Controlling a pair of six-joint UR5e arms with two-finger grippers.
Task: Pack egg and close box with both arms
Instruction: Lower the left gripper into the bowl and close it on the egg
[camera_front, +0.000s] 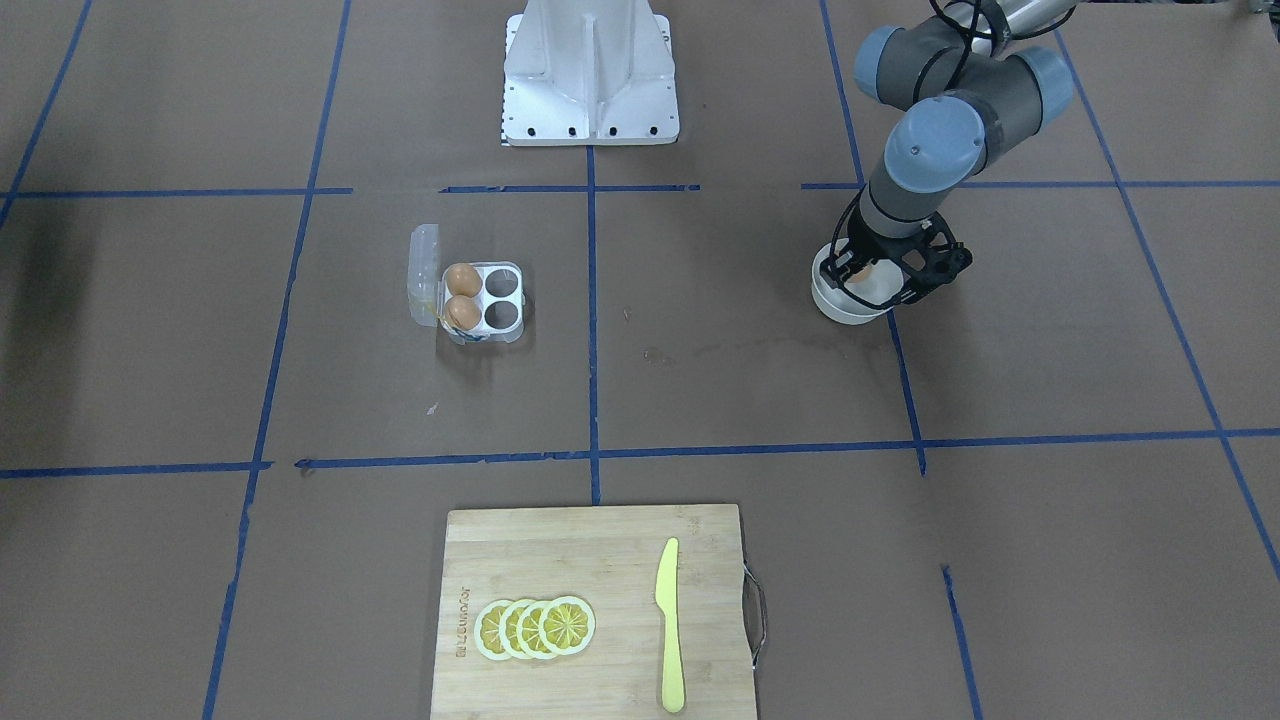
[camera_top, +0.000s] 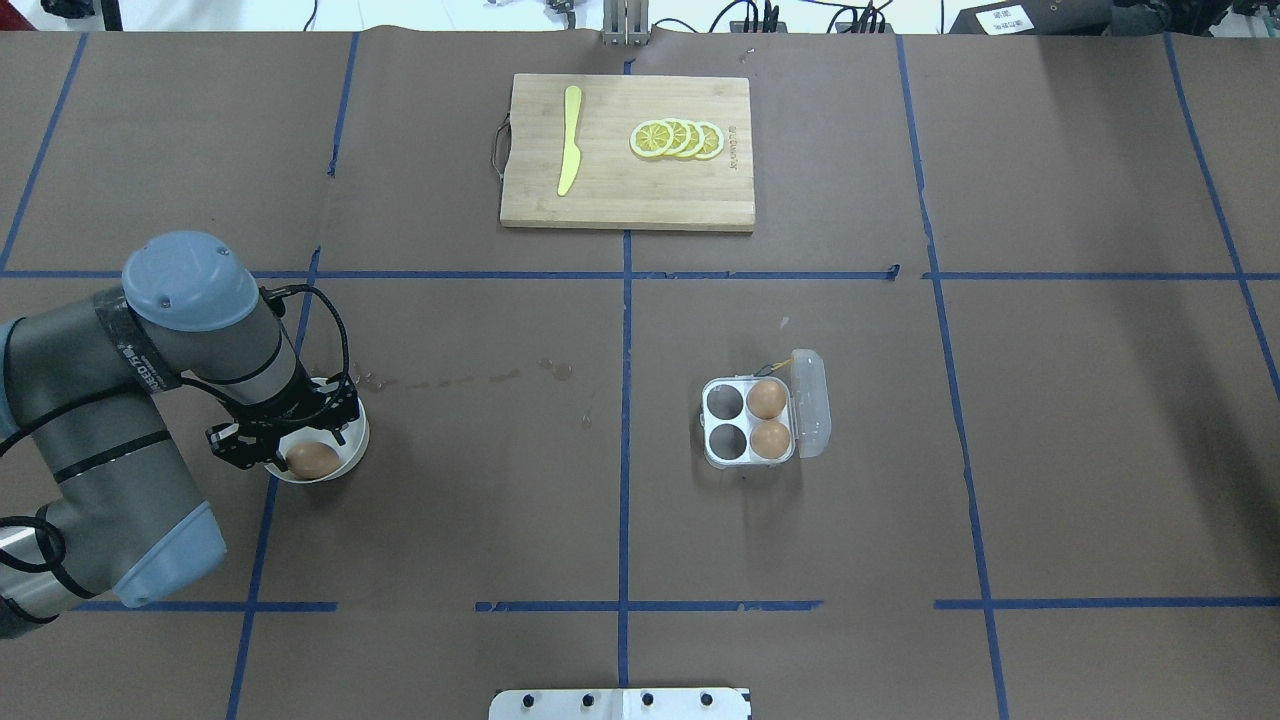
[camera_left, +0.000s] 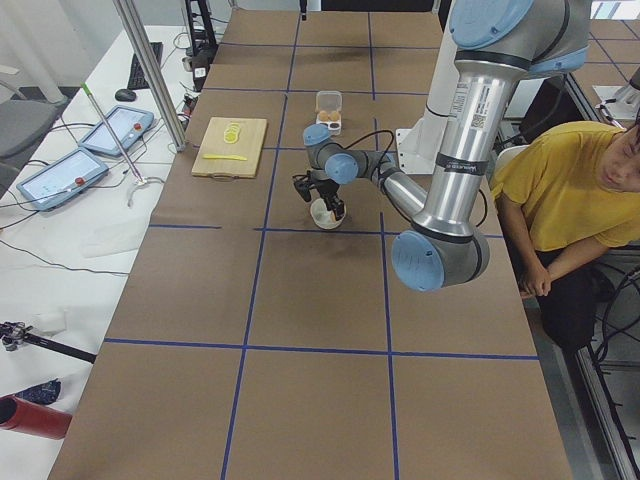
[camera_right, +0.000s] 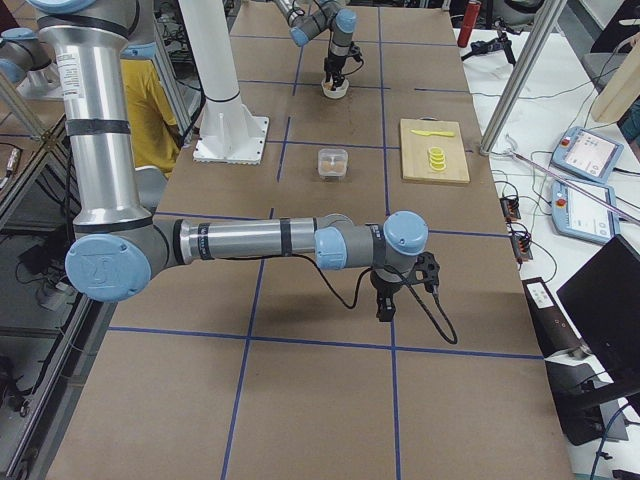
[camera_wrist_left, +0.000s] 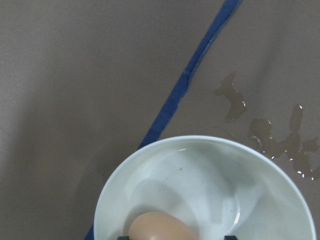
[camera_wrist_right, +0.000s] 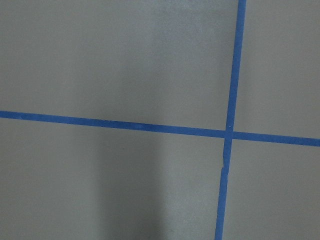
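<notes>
1. Left wrist-mounted view puts us right over the egg (camera_wrist_left: 162, 227), which lies in the white bowl (camera_wrist_left: 200, 141) at the frame's bottom edge, waiting to be picked.
2. We read the left gripper (camera_top: 298, 445) as released. Its jaws stand wider than the egg and straddle it without pinching, which suits a grasp not yet made.
3. The left arm (camera_top: 110, 400) comes in from the robot's side, folded at the elbow, with its wrist turned straight down into the bowl.
4. Well apart from the bowl, the box (camera_top: 724, 420) sits with its lid (camera_top: 810, 402) swung back on the far side. Two eggs (camera_top: 767, 399) fill the cups beside the hinge, so we judge the free cups facing the bowl allow an easy drop.
5. The right gripper (camera_right: 385, 298) hangs low at the robot's right end, out of the way; it is released, its jaws wide open.
6. Farthest off, the cutting board (camera_top: 610, 200) carries lemon slices (camera_top: 678, 139) and a yellow knife (camera_top: 569, 140), no part of this job.
</notes>
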